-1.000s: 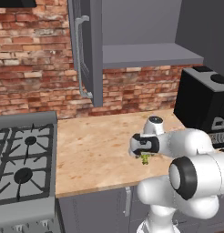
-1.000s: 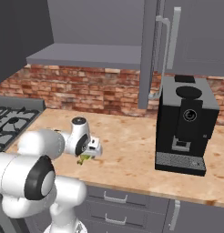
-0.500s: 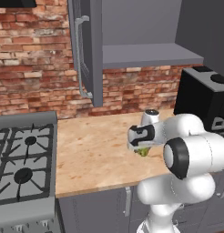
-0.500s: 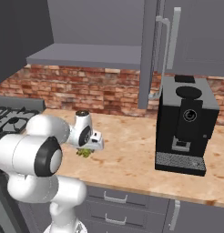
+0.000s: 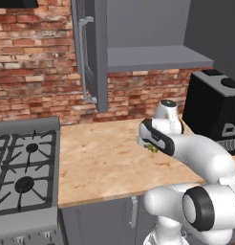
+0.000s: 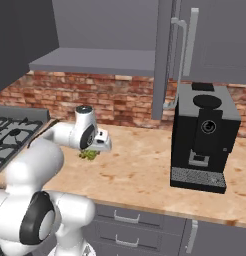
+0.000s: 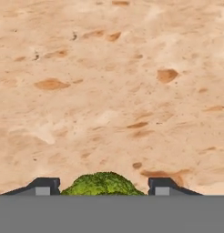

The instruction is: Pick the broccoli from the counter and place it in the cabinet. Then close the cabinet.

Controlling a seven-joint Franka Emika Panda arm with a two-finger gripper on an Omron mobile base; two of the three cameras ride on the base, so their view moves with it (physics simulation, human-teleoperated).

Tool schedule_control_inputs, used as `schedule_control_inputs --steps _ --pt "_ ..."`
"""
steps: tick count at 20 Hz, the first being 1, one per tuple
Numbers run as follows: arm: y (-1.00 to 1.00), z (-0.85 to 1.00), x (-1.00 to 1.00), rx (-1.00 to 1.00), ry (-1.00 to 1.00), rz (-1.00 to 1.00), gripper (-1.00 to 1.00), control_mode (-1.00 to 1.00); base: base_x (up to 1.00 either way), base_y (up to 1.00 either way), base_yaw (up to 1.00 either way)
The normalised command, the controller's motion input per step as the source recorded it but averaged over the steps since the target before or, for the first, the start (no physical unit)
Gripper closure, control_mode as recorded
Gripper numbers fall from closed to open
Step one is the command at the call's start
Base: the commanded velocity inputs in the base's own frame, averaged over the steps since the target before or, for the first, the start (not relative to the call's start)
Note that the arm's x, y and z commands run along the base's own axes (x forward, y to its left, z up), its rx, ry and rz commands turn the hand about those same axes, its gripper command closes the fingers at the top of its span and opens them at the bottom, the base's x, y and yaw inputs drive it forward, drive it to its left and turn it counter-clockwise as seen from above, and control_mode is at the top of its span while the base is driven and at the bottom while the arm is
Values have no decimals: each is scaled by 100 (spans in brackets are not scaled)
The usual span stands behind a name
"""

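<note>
At the far left of the left base view, a gas stove (image 5: 24, 167) with black grates is seen set flush against the counter (image 5: 105, 162), whose tan, mottled top runs to the right along a red brick wall (image 5: 33, 62). Above, the cabinet (image 5: 153, 33) is shown open: its left door (image 5: 90, 52) is swung outward, edge-on to the camera, with a long grey bar handle (image 5: 83, 62) on its face, and the grey shelf (image 5: 153, 57) inside is bare.

Near the middle of the counter, the gripper (image 5: 149, 146) is held low over the worktop, pointed downward from the bent white arm. The broccoli (image 5: 152, 147) is found directly beneath it, a small yellow-green clump partly covered by the hand. In the right base view the same floret (image 6: 89, 155) is seen under the gripper (image 6: 93, 151), just above or on the tan surface; whether it rests on the wood cannot be told.

In the hand view, the bumpy green head of the broccoli (image 7: 102, 184) is framed between the two dark fingertips (image 7: 43, 185), with no gap visible on either side, and the jaws are closed on it.

Further right, a black coffee machine (image 6: 202, 137) is stood on the counter, well apart from the broccoli, below the cabinet's right door (image 6: 210, 40).
</note>
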Motion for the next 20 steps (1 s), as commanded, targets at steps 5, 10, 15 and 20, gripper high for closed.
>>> schedule_control_inputs --steps 5,10,15,20 --pt "0 100 0 1 -7 0 100 -100 0 0 0" --pt "0 100 0 0 -1 -4 100 -100 0 0 0" --pt "0 100 -5 0 -11 -8 100 -100 0 0 0" --pt "0 100 -37 0 -21 -10 100 -100 0 0 0"
